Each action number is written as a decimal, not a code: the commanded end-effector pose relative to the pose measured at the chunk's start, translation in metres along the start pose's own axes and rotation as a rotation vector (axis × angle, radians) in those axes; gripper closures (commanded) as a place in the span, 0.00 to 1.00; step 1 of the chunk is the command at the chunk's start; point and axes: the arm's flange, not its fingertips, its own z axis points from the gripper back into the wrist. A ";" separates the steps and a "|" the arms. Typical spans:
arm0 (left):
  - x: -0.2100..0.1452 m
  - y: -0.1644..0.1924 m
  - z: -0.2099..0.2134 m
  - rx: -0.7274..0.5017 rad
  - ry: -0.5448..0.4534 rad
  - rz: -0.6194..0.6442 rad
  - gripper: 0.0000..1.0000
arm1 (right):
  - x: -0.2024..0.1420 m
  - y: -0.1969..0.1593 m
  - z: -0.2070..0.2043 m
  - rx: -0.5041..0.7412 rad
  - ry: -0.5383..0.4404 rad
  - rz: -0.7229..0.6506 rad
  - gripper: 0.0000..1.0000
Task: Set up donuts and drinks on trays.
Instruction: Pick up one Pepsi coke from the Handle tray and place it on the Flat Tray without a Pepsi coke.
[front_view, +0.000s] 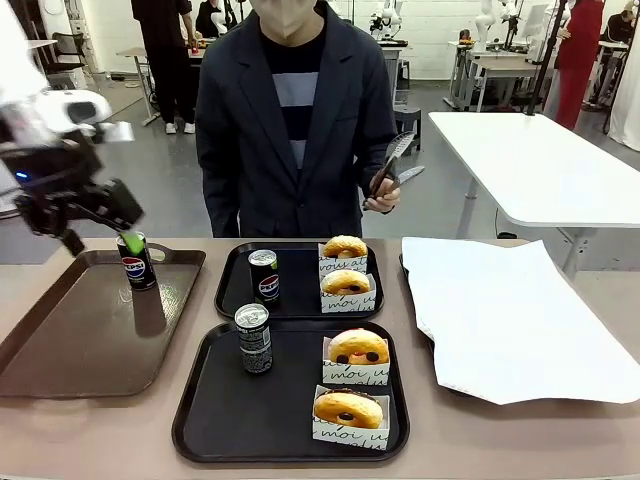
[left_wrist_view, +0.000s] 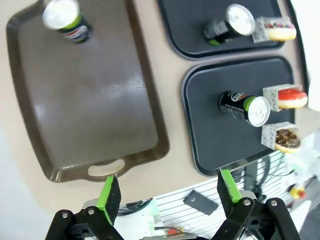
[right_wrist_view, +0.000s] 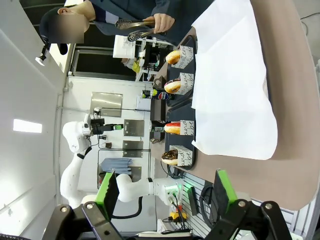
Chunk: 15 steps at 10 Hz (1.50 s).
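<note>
Two black trays lie mid-table. The far tray (front_view: 298, 300) holds a Pepsi can (front_view: 264, 275) and two sleeved donuts (front_view: 345, 247) (front_view: 346, 283). On the near tray (front_view: 225, 415) stand a grey patterned can (front_view: 254, 338) and two more sleeved donuts (front_view: 358, 347) (front_view: 347, 409). Another Pepsi can (front_view: 135, 262) (left_wrist_view: 65, 19) stands at the far end of the brown tray (front_view: 85, 335). My left gripper (front_view: 100, 240) (left_wrist_view: 169, 192) hangs open above the brown tray, both green pads well away from that can, nothing between its fingers. My right gripper (right_wrist_view: 165, 190) is open and empty, off the table's side.
The person stands at the far edge holding black tongs (front_view: 390, 165) in one hand. A large white paper sheet (front_view: 510, 310) (right_wrist_view: 235, 85) covers the table's right part. The brown tray's handle end (left_wrist_view: 105, 170) faces my left gripper.
</note>
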 end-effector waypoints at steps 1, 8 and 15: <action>0.003 0.062 0.019 -0.154 -0.007 0.125 0.00 | 0.001 0.000 0.001 0.017 -0.007 0.021 0.00; 0.015 0.275 0.058 -0.607 -0.110 0.374 0.00 | 0.001 0.000 0.001 0.017 -0.007 0.021 0.00; 0.004 0.402 0.014 -0.956 -0.038 0.332 0.00 | 0.001 0.000 0.001 0.017 -0.007 0.021 0.00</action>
